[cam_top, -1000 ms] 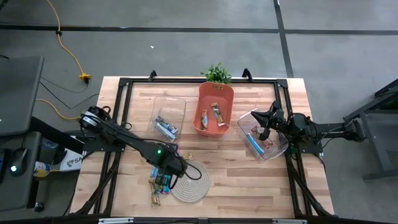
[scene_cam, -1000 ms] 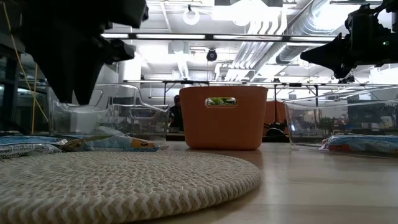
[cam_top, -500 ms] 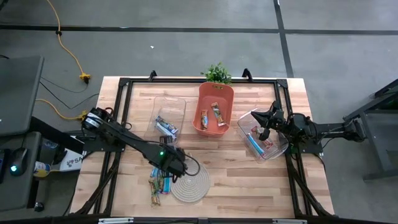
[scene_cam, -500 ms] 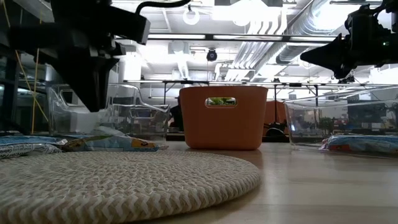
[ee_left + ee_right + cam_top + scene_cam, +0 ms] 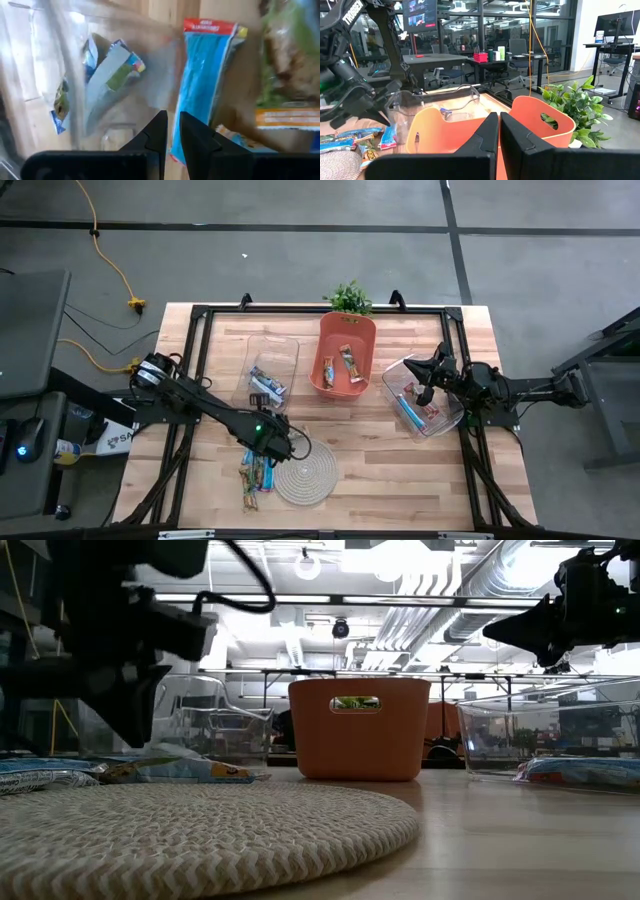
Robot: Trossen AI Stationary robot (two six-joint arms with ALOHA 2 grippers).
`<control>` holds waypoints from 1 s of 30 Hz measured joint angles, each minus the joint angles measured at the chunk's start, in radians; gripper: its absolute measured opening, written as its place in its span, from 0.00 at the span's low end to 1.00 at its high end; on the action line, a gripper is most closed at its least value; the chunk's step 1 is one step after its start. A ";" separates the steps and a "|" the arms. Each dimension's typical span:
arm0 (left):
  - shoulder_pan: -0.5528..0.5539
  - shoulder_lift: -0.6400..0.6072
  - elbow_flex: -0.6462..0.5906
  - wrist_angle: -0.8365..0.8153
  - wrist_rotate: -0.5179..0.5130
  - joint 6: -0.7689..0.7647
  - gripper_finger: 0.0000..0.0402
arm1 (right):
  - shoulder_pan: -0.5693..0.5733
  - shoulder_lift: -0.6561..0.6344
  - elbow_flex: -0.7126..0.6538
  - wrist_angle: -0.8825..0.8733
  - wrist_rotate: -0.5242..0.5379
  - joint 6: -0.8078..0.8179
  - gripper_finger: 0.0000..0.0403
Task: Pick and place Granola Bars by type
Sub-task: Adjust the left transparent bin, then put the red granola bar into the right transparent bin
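Several granola bars (image 5: 258, 472) lie in a pile on the wood, left of the round woven mat (image 5: 305, 470). My left gripper (image 5: 272, 442) hovers between the pile and the left clear bin (image 5: 272, 370), nearly shut above a light blue bar (image 5: 200, 85). The bin holds blue bars (image 5: 110, 65). A green-brown bar (image 5: 290, 65) lies at the pile's edge. My right gripper (image 5: 425, 375) is shut and empty above the right clear bin (image 5: 420, 395). My left gripper holds nothing between its two fingers, coming from above and pointing down. The light blue bar lies on the table.
An orange bin (image 5: 345, 355) with a few bars stands at the far middle, with a small plant (image 5: 350, 298) behind it. The right clear bin holds a blue bar and a red-brown one. A black frame runs around the table edge.
My left gripper has gone from over the pile toward the table's far edge, nearer the left clear bin.
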 joint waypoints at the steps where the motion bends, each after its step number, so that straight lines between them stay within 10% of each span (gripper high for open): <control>1: 0.000 -0.001 -0.013 0.010 -0.004 -0.001 0.11 | 0.000 0.000 0.000 0.000 0.000 0.000 0.00; 15: 0.128 -0.001 -0.069 0.048 -0.070 0.002 0.11 | 0.000 0.000 0.000 0.000 0.000 0.000 0.00; 30: 0.220 -0.019 -0.068 0.067 0.194 0.197 0.11 | 0.000 0.000 0.000 0.000 0.000 0.000 0.00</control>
